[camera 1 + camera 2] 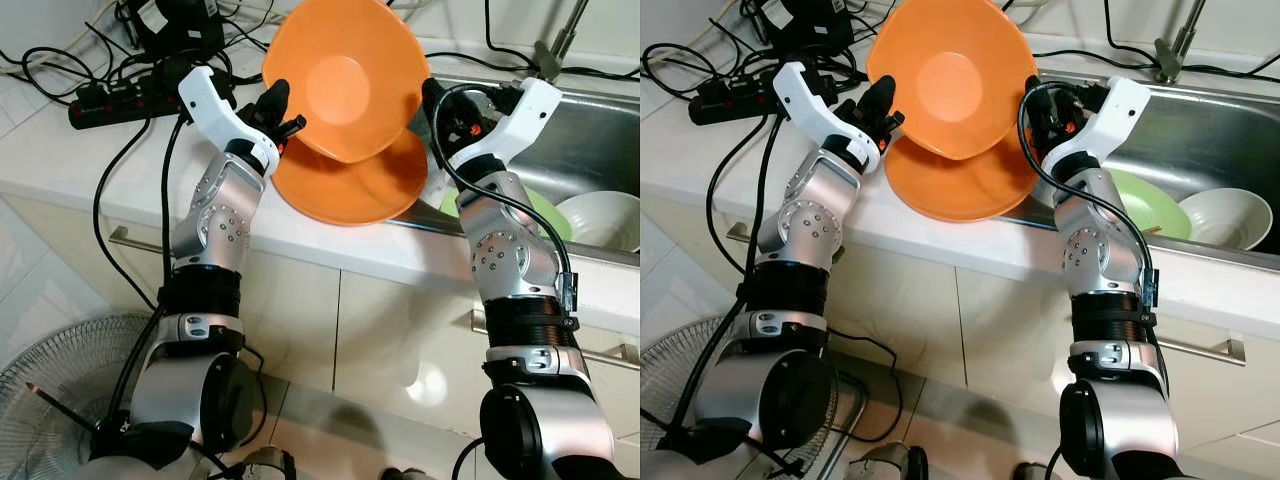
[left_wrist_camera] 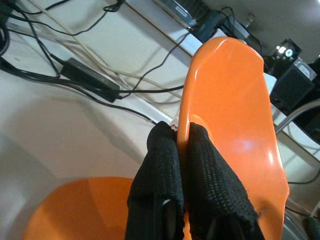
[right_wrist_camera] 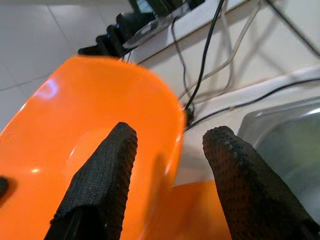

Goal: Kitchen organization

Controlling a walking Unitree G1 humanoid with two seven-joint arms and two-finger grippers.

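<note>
An orange bowl (image 1: 345,75) is held up tilted above the counter, its inside facing me. My left gripper (image 1: 285,115) is shut on the bowl's left rim; in the left wrist view its fingers (image 2: 202,160) pinch the rim's edge. My right gripper (image 3: 172,135) is open at the bowl's right rim, one finger (image 3: 107,170) inside the bowl and the other outside, apart from it. An orange plate (image 1: 350,185) lies flat on the counter right under the bowl.
A steel sink (image 1: 590,130) at the right holds a green plate (image 1: 545,215) and a white bowl (image 1: 605,220), with a faucet (image 1: 560,40) behind. A black power strip (image 1: 110,100) and cables lie at the counter's back left. A fan (image 1: 50,400) stands on the floor.
</note>
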